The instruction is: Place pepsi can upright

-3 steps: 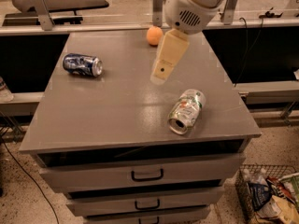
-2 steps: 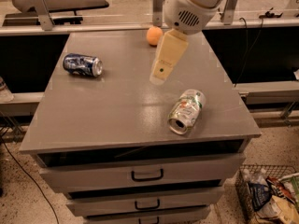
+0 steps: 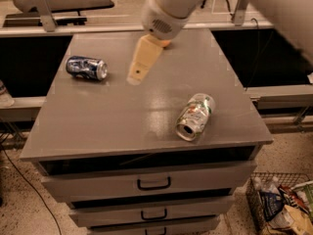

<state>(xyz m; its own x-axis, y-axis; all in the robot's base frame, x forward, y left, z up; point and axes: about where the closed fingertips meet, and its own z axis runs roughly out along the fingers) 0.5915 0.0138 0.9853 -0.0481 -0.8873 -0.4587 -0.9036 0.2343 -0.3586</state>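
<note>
The pepsi can [image 3: 87, 67] is dark blue with silver ends and lies on its side at the back left of the grey cabinet top [image 3: 107, 121]. My gripper [image 3: 135, 77], beige below a white wrist, hangs above the cabinet top just right of the pepsi can, about a can's length away and not touching it. It holds nothing that I can see.
A green and silver can [image 3: 195, 116] lies on its side at the front right. An orange fruit [image 3: 167, 44] peeks out behind my wrist at the back. Drawers sit below the top. A wire basket of packets [image 3: 281, 204] stands on the floor at the right.
My gripper has moved left, closer to the pepsi can, and my wrist now covers most of the orange. Both cans have stayed put.
</note>
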